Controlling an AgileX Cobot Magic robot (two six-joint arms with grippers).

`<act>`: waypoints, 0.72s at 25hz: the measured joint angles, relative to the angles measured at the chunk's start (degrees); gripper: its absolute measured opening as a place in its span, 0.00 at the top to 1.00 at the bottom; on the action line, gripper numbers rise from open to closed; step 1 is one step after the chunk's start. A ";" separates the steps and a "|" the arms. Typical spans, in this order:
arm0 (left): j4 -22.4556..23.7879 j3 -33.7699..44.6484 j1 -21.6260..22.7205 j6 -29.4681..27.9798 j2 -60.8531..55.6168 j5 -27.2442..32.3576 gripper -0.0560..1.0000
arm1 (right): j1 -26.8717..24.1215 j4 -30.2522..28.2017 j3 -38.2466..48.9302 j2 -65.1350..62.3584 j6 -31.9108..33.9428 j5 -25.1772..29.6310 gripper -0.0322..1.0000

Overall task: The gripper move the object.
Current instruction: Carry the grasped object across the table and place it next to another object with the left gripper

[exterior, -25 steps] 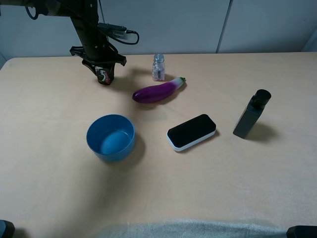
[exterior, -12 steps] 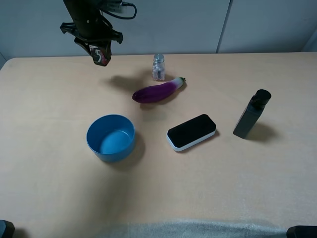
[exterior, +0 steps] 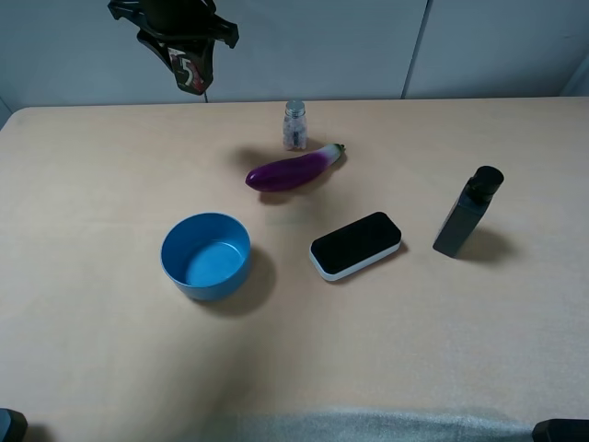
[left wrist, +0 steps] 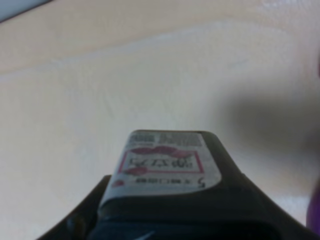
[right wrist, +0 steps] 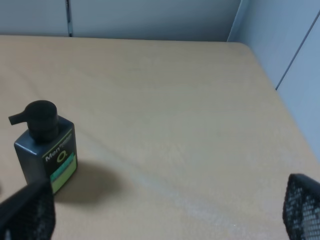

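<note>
My left gripper (exterior: pixel 187 57), a dark black claw, is shut on the object (exterior: pixel 188 72), a small black box with a "5" and red marks. It holds the object high above the table's far left part, in front of the back wall. In the left wrist view the object (left wrist: pixel 165 170) fills the lower middle, its pinkish labelled end showing, with the table far below. My right gripper (right wrist: pixel 160 207) is open, its black fingers (right wrist: pixel 302 200) wide apart and empty, near the table's right side.
On the table (exterior: pixel 92 368) lie a clear glass jar (exterior: pixel 294 125), a purple eggplant (exterior: pixel 293 168), a blue bowl (exterior: pixel 206 255), a black-and-white flat case (exterior: pixel 355 245) and a tall black pump bottle (exterior: pixel 467 213), which also shows in the right wrist view (right wrist: pixel 46 146).
My left gripper has lifted the object from the table's far left straight up, well above the surface. The right arm has not moved.
</note>
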 joint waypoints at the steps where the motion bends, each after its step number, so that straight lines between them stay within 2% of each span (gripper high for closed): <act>1: 0.00 0.00 -0.12 0.00 -0.18 0.70 0.44 | 0.00 0.00 0.00 0.00 0.00 0.00 0.30; 18: 0.74 0.00 -6.65 0.00 -0.81 1.39 0.44 | 0.00 0.00 0.00 0.00 0.00 0.00 0.30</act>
